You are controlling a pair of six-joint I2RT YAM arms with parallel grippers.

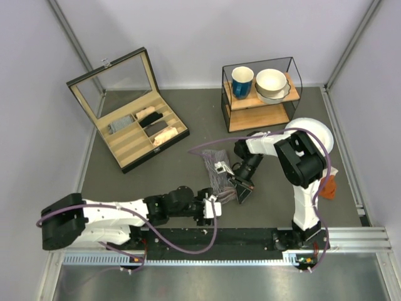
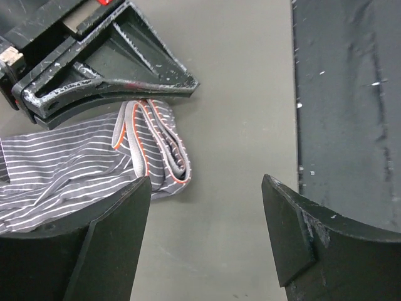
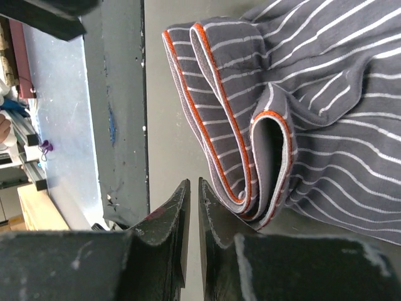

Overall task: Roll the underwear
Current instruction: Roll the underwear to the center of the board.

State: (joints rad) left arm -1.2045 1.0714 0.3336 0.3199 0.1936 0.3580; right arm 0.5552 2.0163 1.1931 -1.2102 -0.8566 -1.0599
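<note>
Lying low along the near edge of the table (image 1: 156,182), the left arm pointed toward 3 o'clock. The left gripper (image 1: 212,208) had its fingers (image 2: 119,213) spread wide with only bare tabletop between them. Its wrist view cut both fingers off at the bottom edge.

Just beyond it, at about 3 o'clock, the right gripper (image 1: 241,191) angled down at the underwear (image 1: 214,170). Its fingers were clenched to a thin slit, and no cloth could be seen in the slit. The folded waistband (image 3: 269,157), edged in orange, lay just beside those fingertips at their 3 o'clock.

The underwear sat near the middle of the table, rumpled and partly folded. Its near end showed between the two grippers in the top view.

At the table's 3 o'clock edge an orange cloth (image 1: 327,187) peeked out behind the right arm, mostly hidden. A white round thing (image 1: 315,127) behind that arm's elbow was too covered to name.

Farther off, at 10 o'clock, stood an open box (image 1: 153,152) holding small fabric rolls (image 1: 164,135). At 1 o'clock a wire shelf (image 1: 257,118) carried a blue mug (image 1: 242,81) and stacked bowls (image 1: 271,81).
</note>
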